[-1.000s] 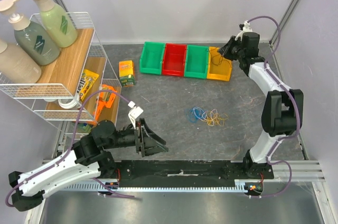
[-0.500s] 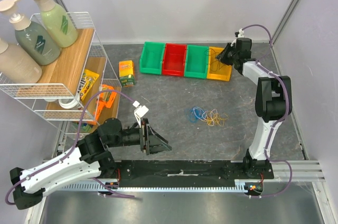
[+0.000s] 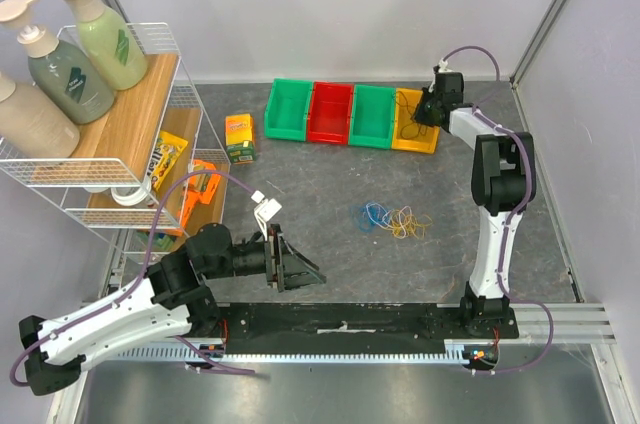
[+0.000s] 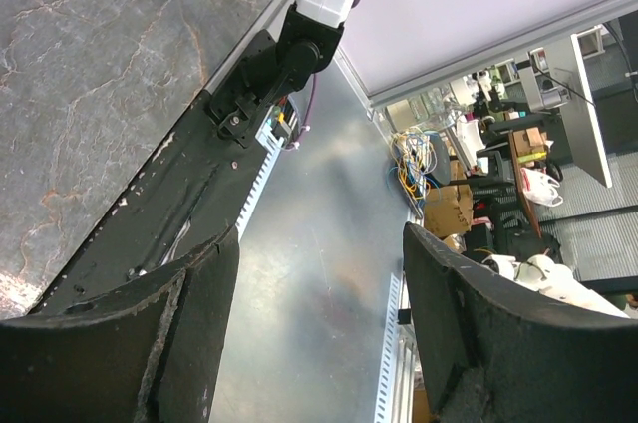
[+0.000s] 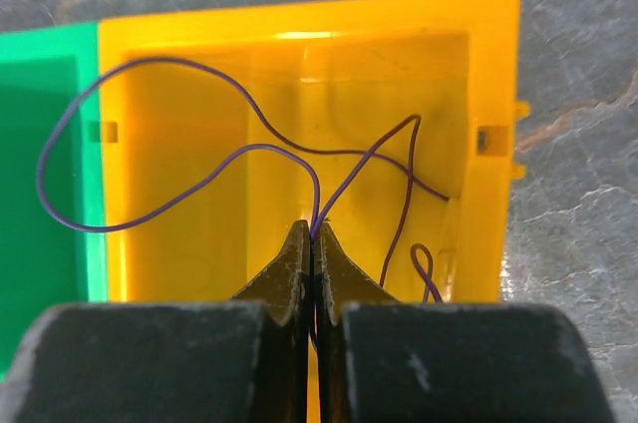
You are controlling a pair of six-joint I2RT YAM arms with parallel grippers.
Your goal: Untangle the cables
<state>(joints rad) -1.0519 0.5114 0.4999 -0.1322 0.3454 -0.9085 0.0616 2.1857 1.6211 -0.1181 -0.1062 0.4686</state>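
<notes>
Above the yellow bin [image 5: 478, 54], right tool [image 5: 313, 228] pinches purple cable [image 5: 159, 58], partly hidden.

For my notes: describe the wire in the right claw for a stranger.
Far across the table, a row of bins ends in a yellow bin. Over it the right claw pinches a thin purple wire, apart from the blue-and-yellow tangle mid-table.

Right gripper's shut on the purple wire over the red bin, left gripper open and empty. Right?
Not quite: the bin is yellow, not red. The right wrist view shows the right gripper shut on the purple wire over the yellow bin. The left gripper is open and empty, as said.
</notes>
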